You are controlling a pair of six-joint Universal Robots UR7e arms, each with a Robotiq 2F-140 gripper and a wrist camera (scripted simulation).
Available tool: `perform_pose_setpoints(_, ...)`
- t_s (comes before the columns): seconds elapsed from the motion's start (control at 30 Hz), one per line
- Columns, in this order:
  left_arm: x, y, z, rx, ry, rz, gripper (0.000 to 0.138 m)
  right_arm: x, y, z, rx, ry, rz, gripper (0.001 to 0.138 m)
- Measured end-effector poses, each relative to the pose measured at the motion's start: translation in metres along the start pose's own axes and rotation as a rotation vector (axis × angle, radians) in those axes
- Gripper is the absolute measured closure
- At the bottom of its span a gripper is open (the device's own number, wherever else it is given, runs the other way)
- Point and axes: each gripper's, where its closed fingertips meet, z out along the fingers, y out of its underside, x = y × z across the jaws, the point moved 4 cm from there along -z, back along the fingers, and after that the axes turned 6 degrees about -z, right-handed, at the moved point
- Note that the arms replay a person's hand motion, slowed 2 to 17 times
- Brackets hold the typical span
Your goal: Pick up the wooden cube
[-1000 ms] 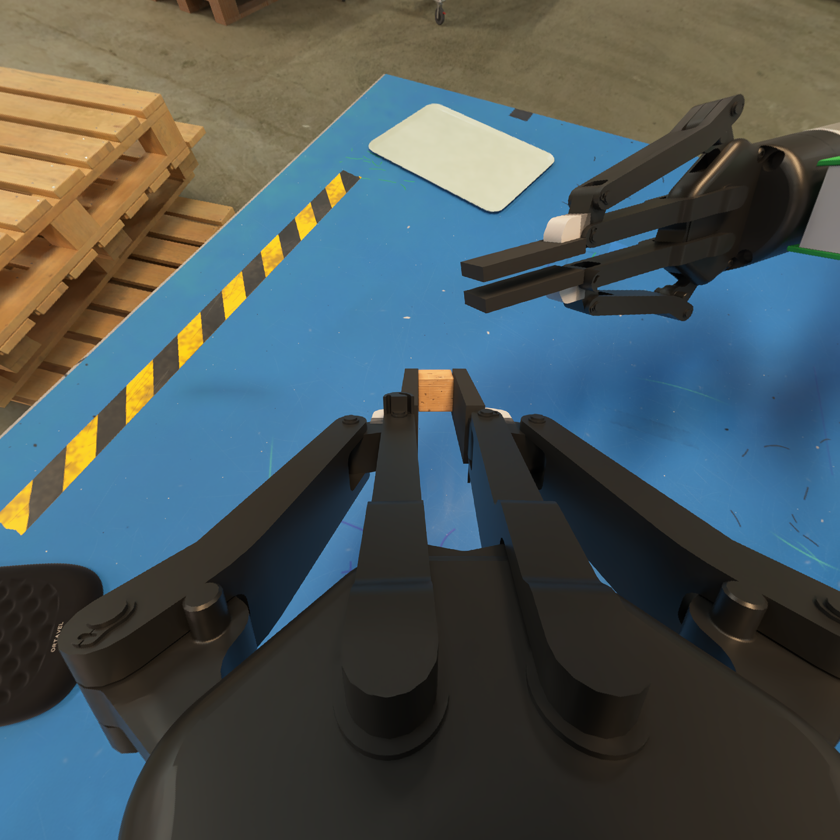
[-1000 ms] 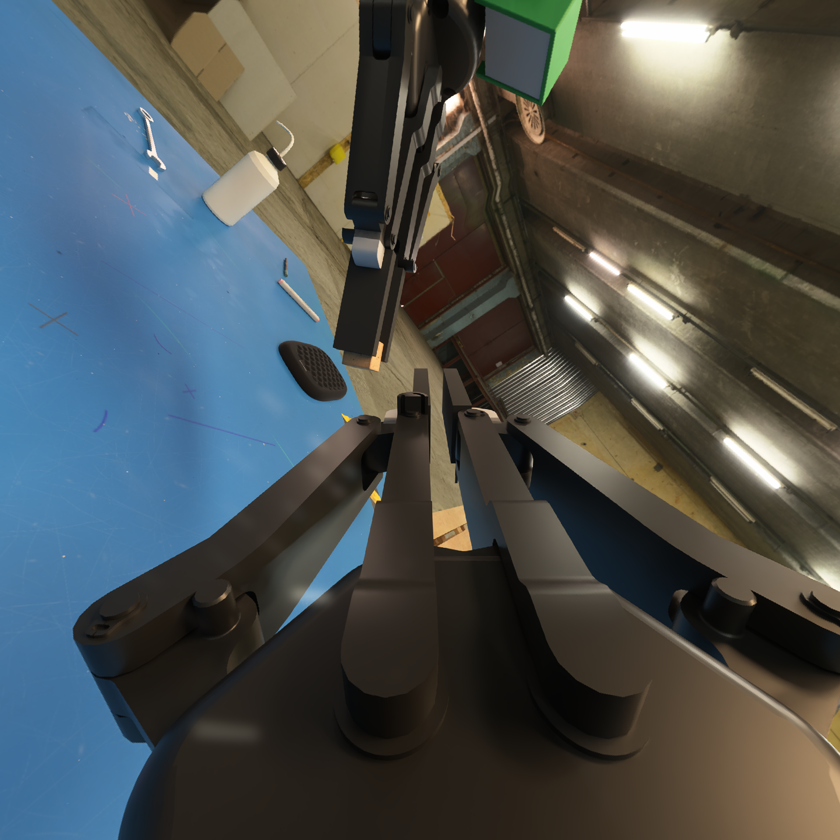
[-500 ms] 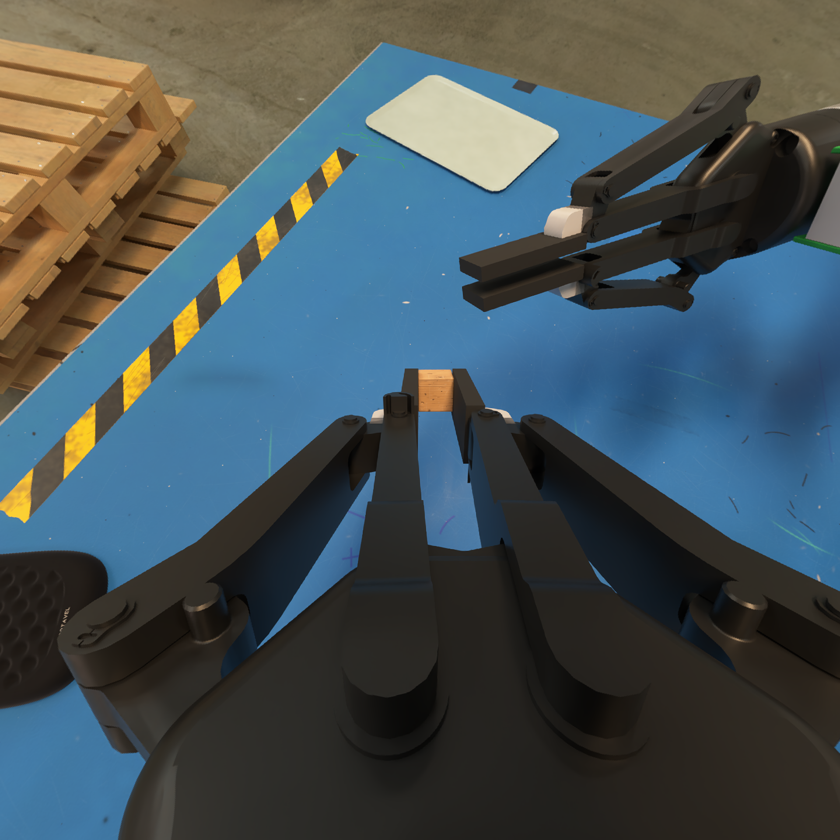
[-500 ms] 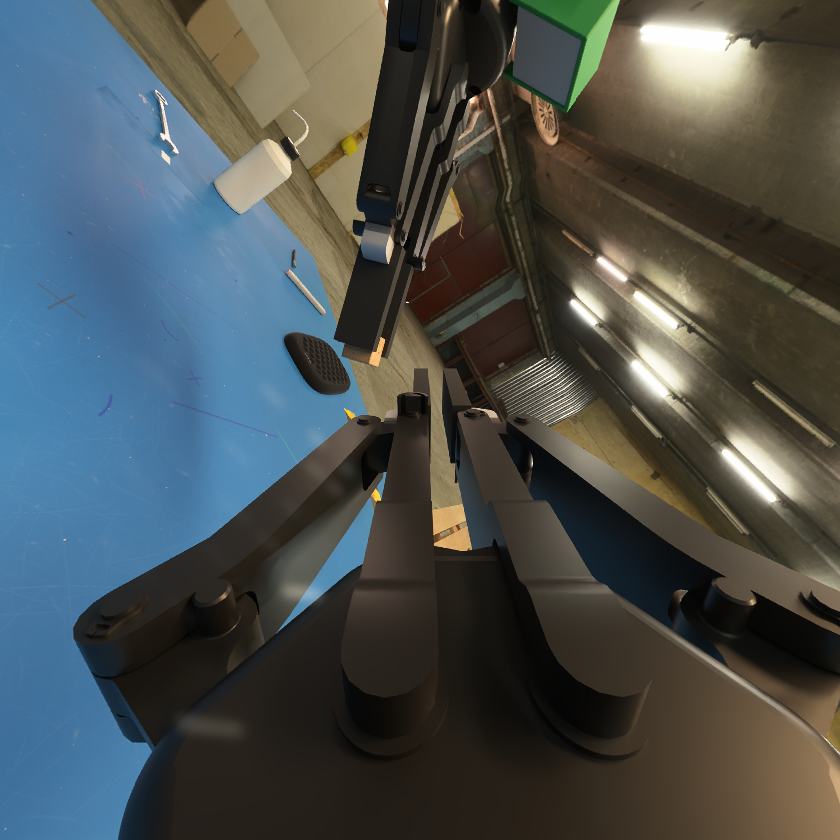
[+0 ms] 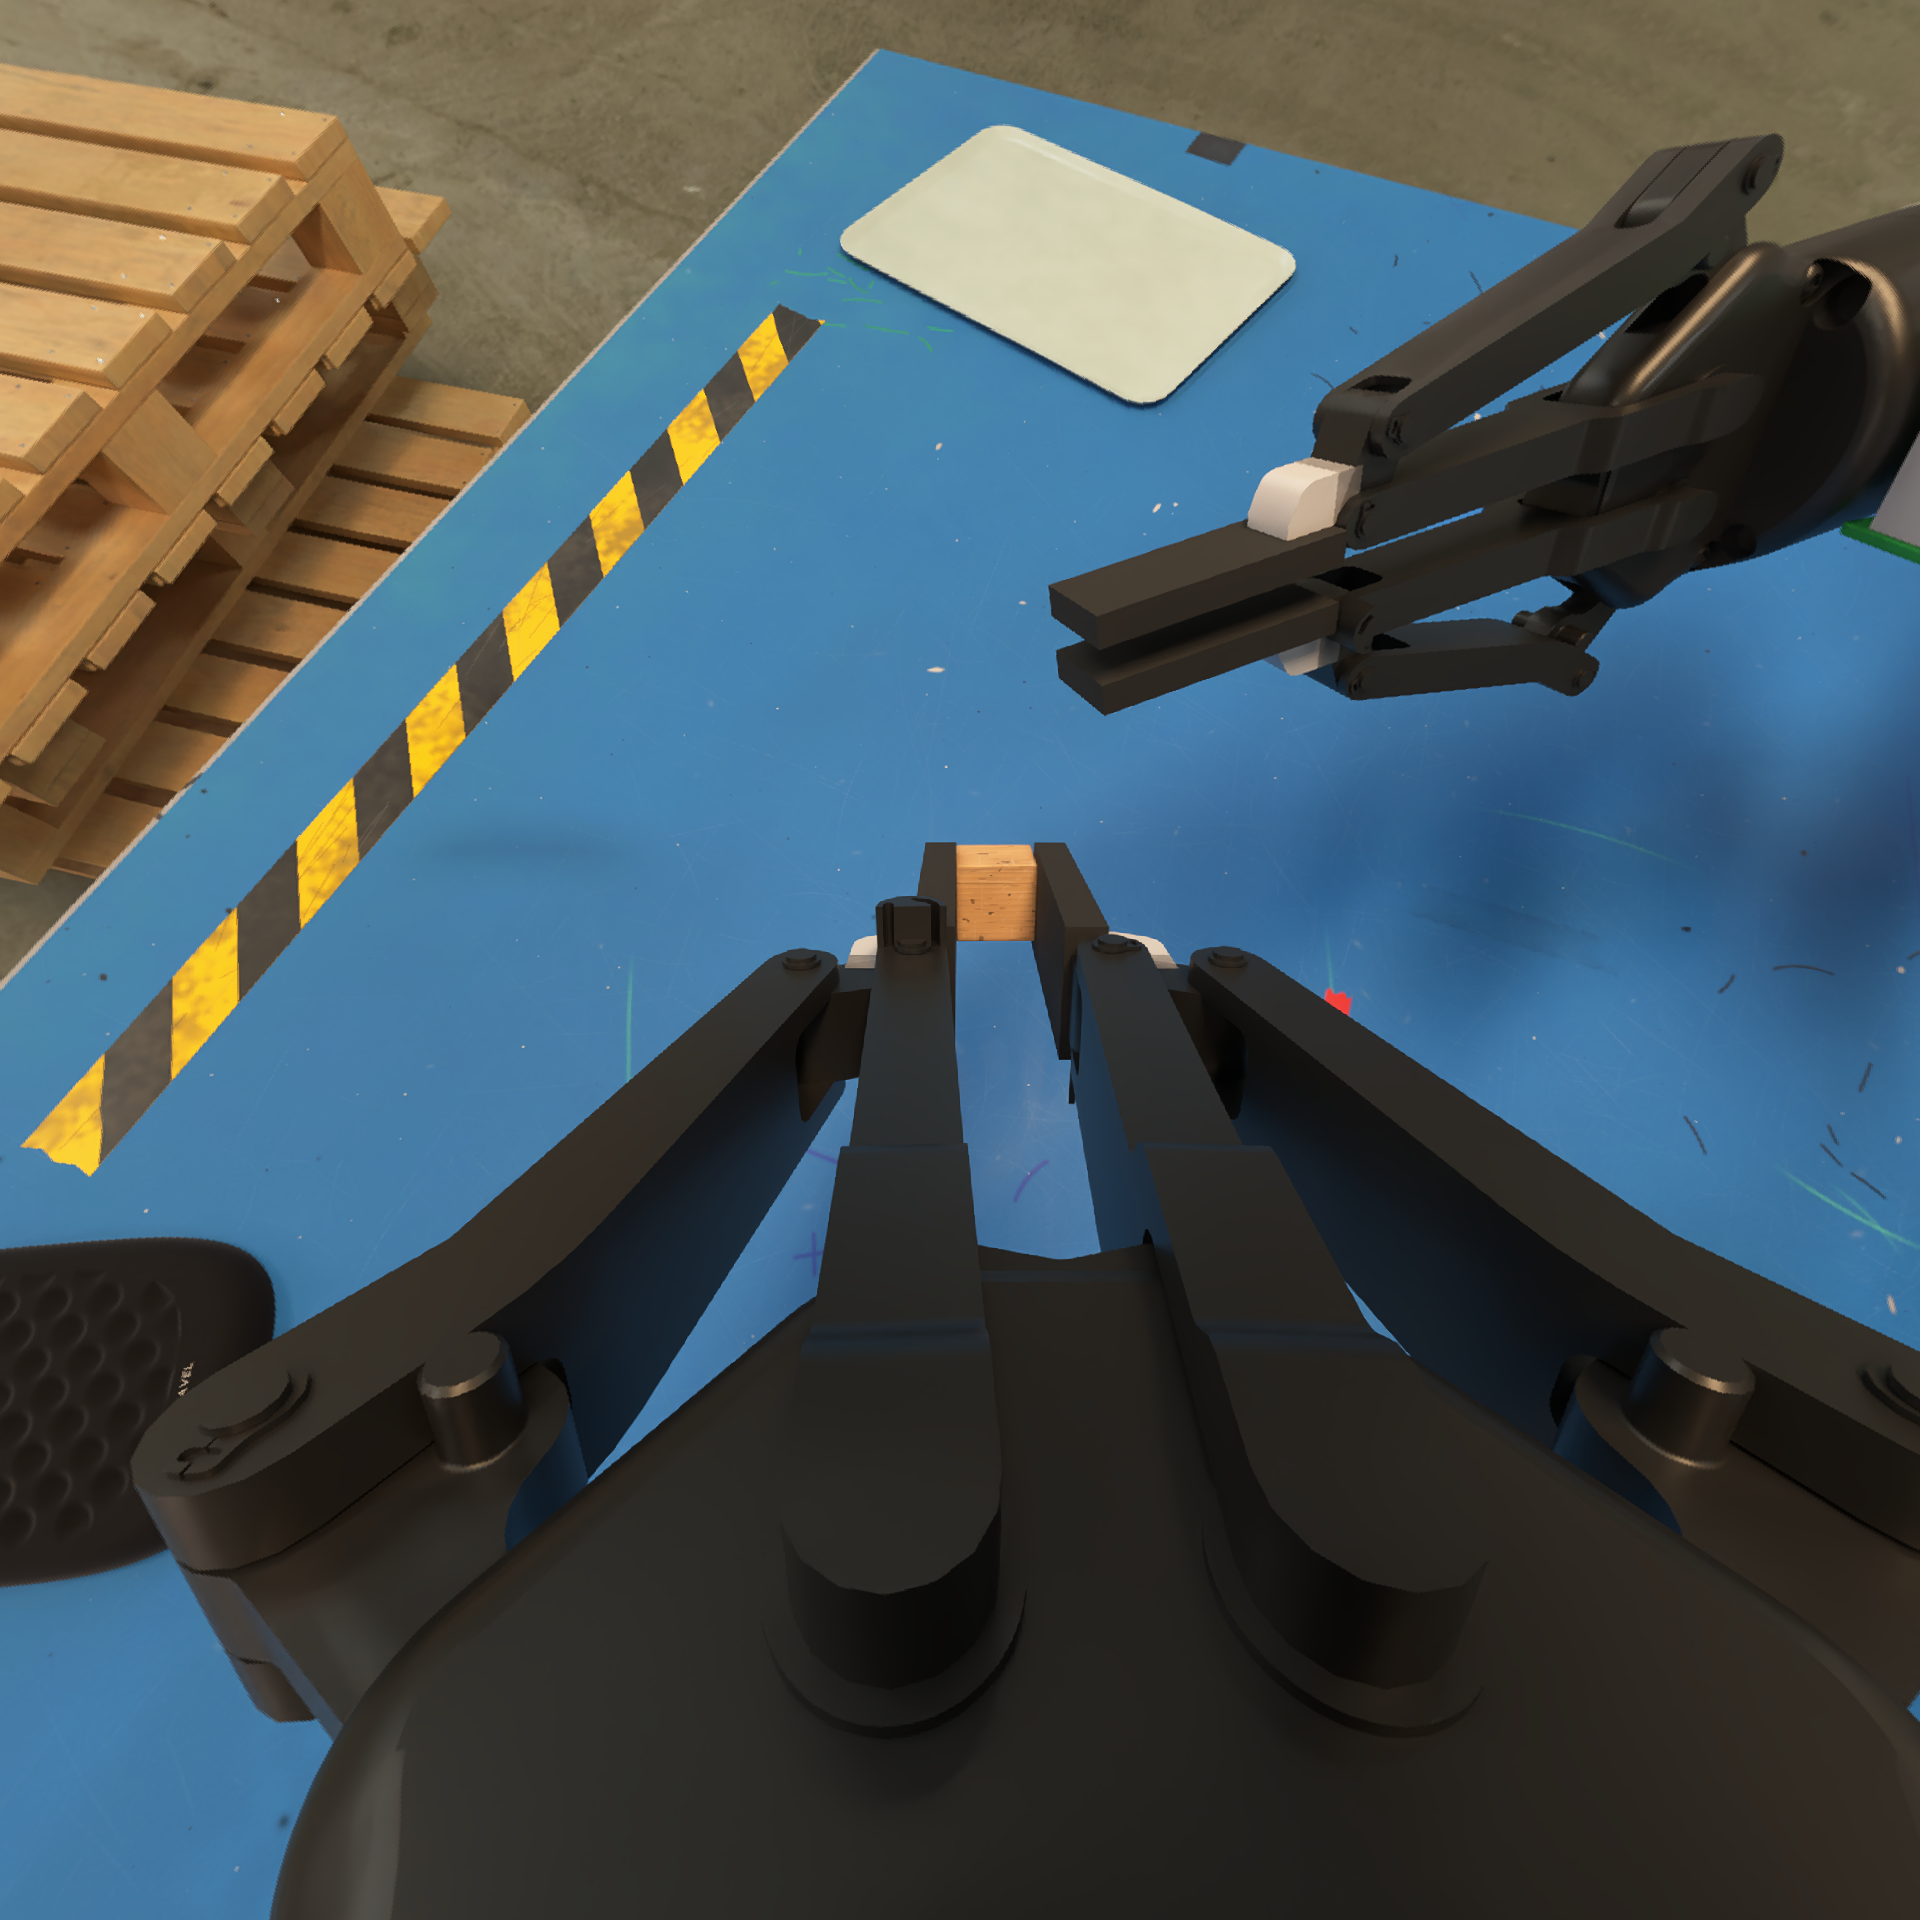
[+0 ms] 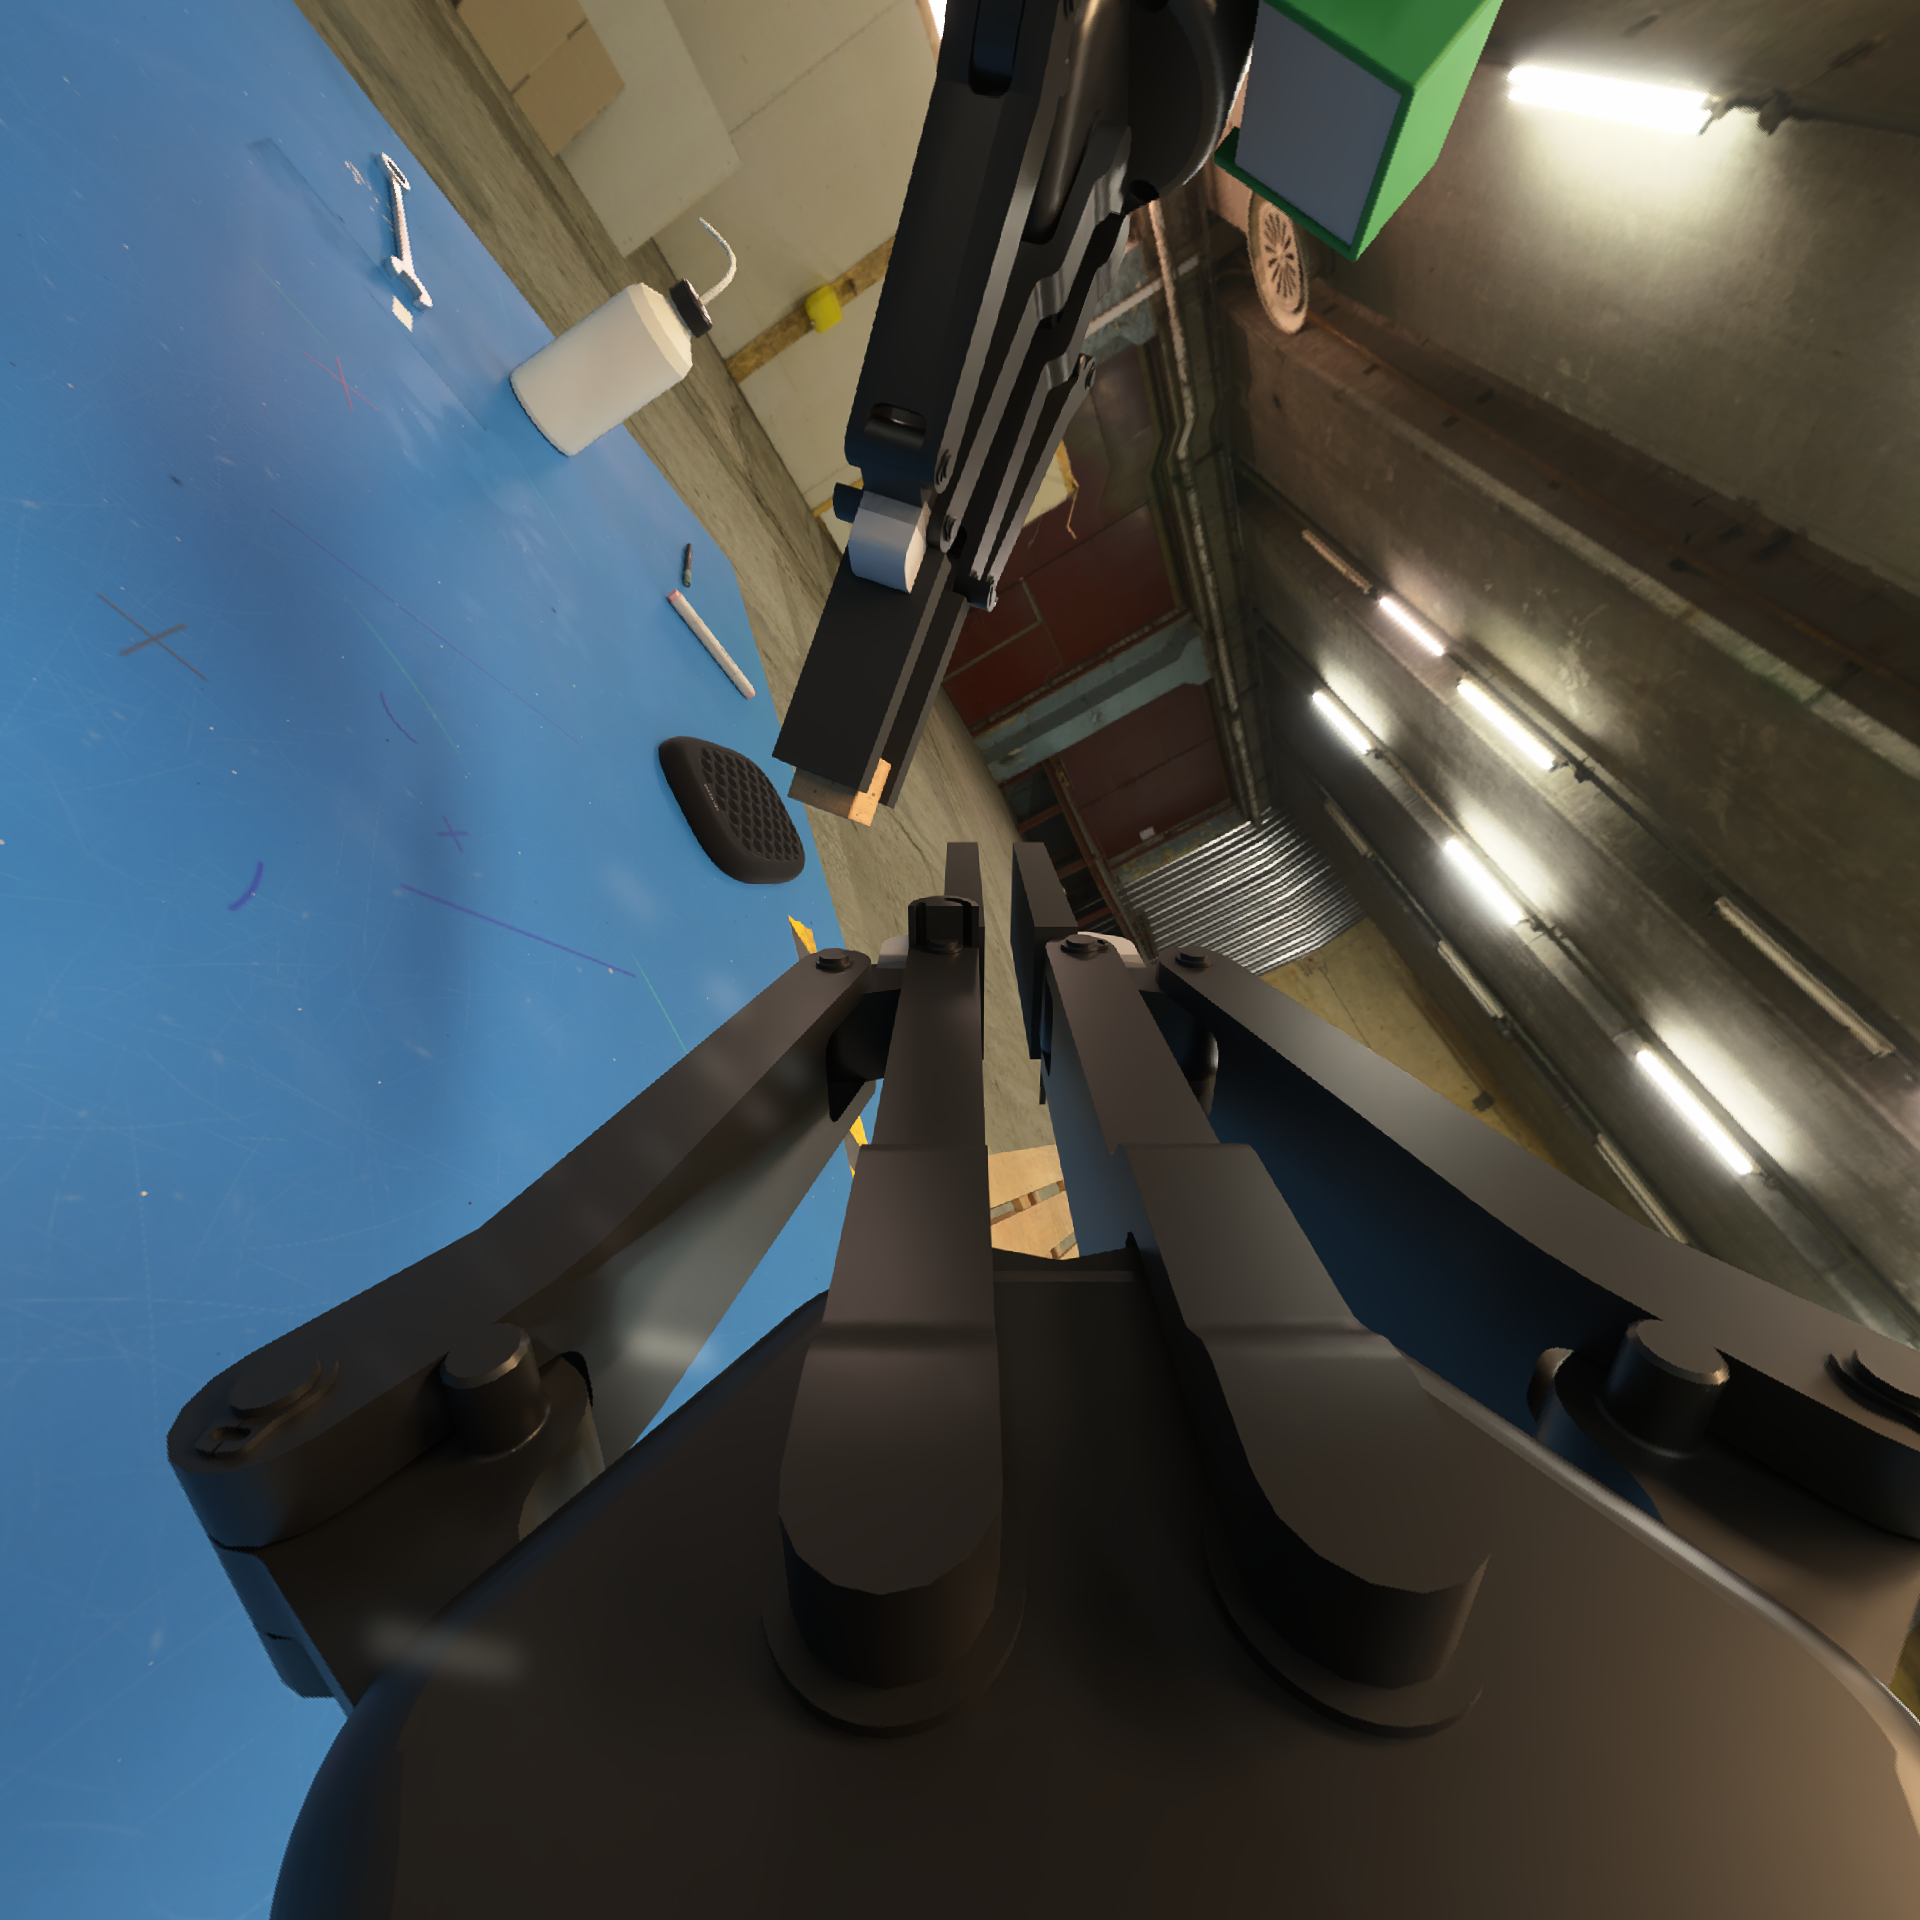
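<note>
Raised higher, left gripper [image 5: 995, 894] jaws clamp wooden cube [image 5: 995, 891] above table [image 5: 727, 675].

Blue scuffed table [image 5: 727, 748] with a yellow-black hazard stripe [image 5: 436, 727] near its edge. Grey concrete floor [image 5: 623, 94] beyond it. Stacked wooden pallets [image 5: 156, 416] stand on the floor beside the table. Right wrist view: dark hall, ceiling strip lights [image 6: 1496, 727], roller shutter [image 6: 1236, 894], red wall panels [image 6: 1081, 644], beige wall [image 6: 665, 114].
</note>
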Motion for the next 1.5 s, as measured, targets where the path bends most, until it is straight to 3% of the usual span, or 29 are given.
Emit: perform_pose_setpoints(1.5,0.0024,0.0046,0.0004,-0.043,0.023,-0.039,0.119,-0.0064,-0.0029,0.0014,-0.009,-0.011,-0.075,0.131)
